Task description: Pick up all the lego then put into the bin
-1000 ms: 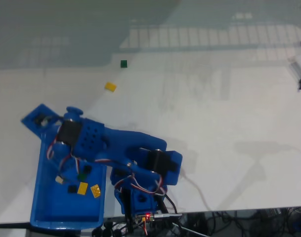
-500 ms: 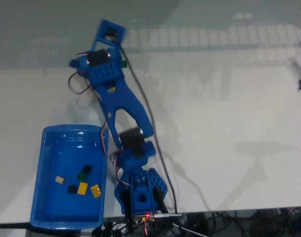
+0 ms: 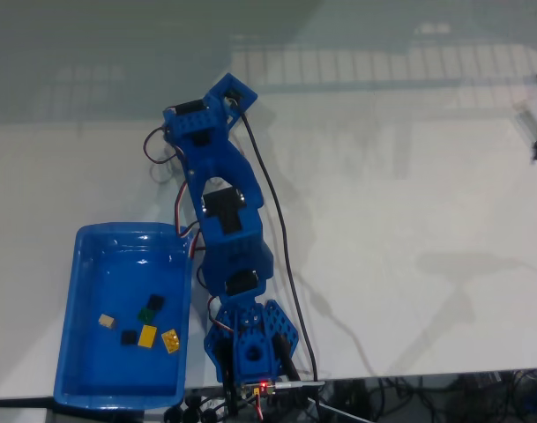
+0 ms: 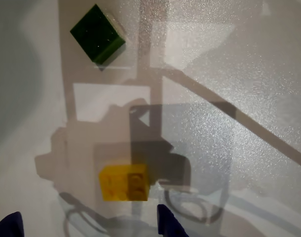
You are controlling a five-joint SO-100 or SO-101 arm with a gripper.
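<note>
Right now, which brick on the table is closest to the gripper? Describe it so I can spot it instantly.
Start from the gripper at the bottom edge of the wrist view: its two dark fingertips point up onto the white table. Just above them lies the yellow lego brick, half in the arm's shadow. The only other loose brick, the dark green lego brick, sits farther off, at top left.

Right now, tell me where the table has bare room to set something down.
Free: the wide white table right of the arm in the fixed view. Crowded: the bin with six lego, and the yellow brick under the pincer.
</note>
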